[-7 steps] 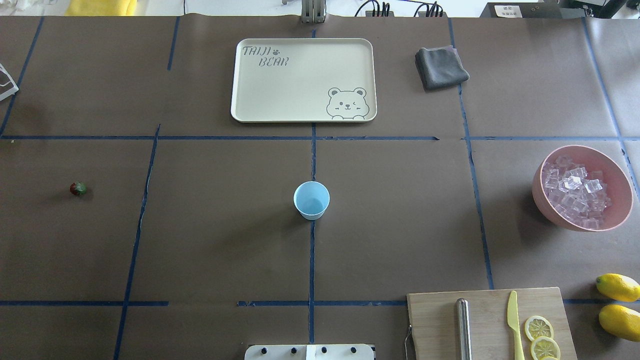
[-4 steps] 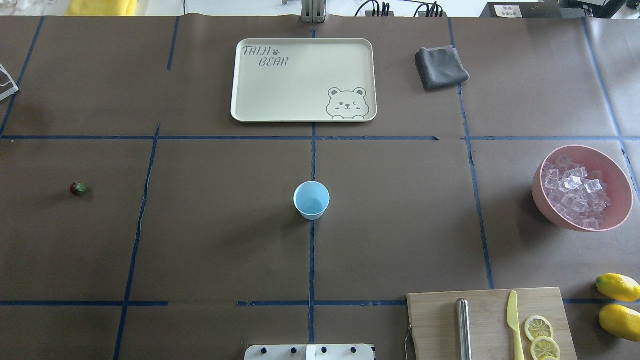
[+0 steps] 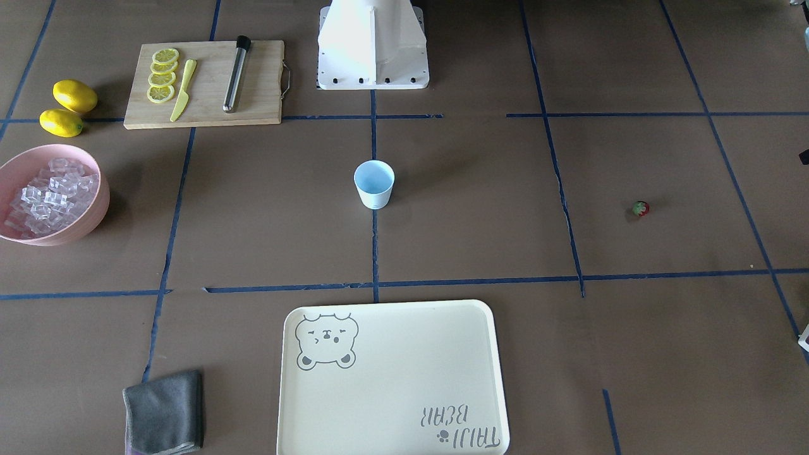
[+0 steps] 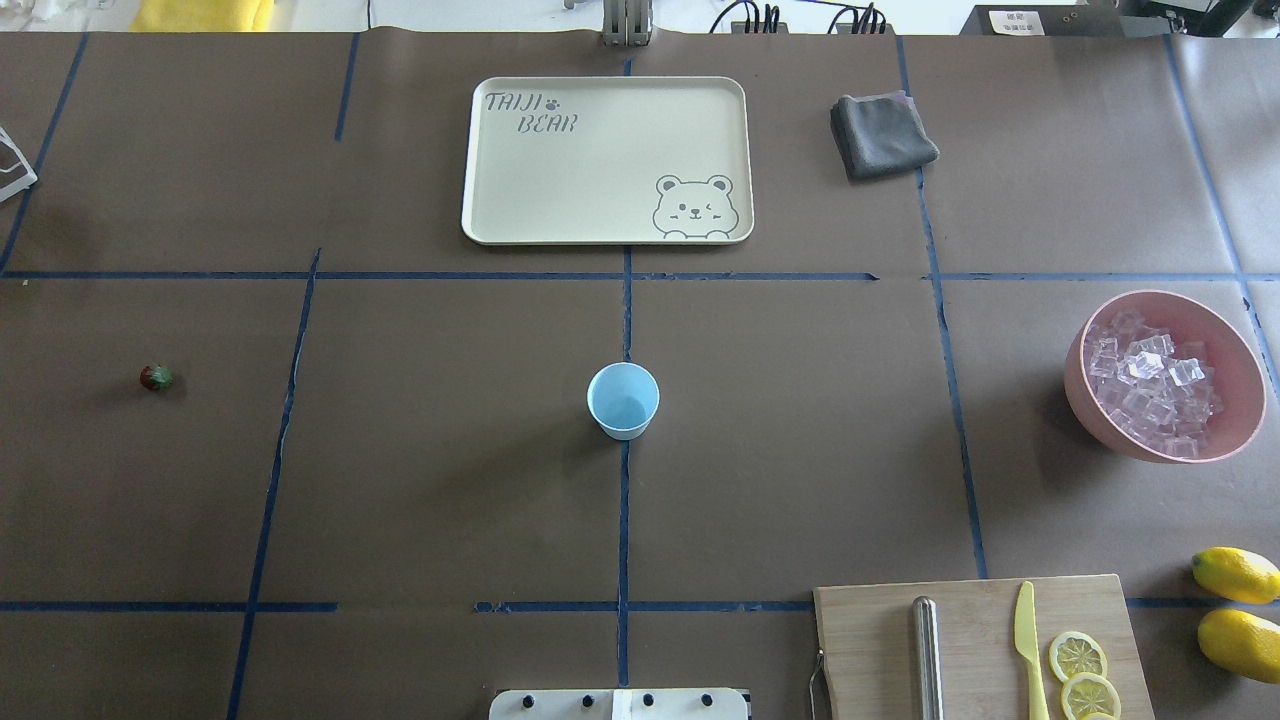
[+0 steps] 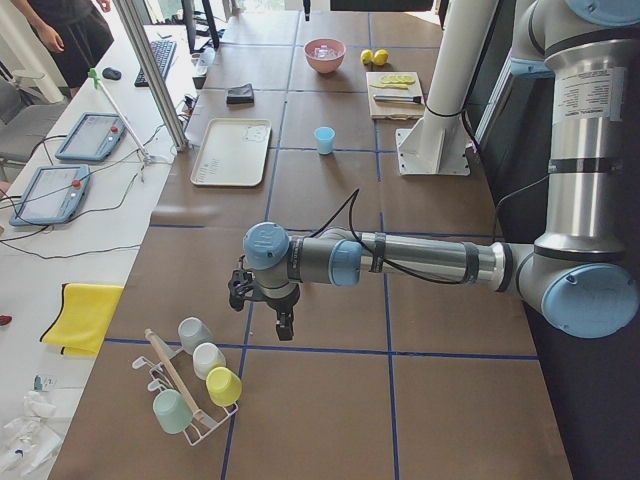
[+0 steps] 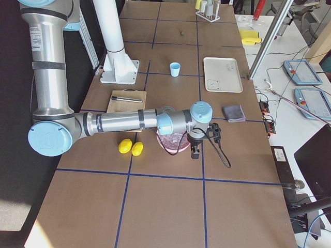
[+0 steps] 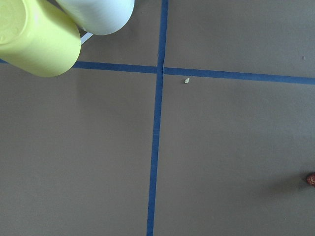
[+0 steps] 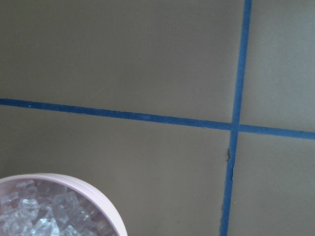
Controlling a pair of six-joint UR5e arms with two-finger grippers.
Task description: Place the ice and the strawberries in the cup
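The light blue cup (image 4: 623, 400) (image 3: 374, 183) stands upright at the table's middle. A tiny red strawberry (image 4: 155, 378) (image 3: 640, 208) lies alone far out on the robot's left; it also sits at the right edge of the left wrist view (image 7: 310, 179). The ice (image 4: 1150, 385) (image 8: 39, 211) fills a pink bowl (image 4: 1078, 392) on the robot's right. My left gripper (image 5: 283, 325) hangs over the table's left end near a cup rack. My right gripper (image 6: 195, 152) hangs just beyond the bowl. Both show only in the side views, so I cannot tell whether they are open or shut.
A cream tray (image 4: 480, 160) and a grey cloth (image 4: 882, 135) lie at the far side. A cutting board (image 4: 870, 640) with a metal rod, a yellow knife and lemon slices sits near the base, two lemons (image 4: 1238, 610) beside it. The rack holds cups (image 7: 37, 37).
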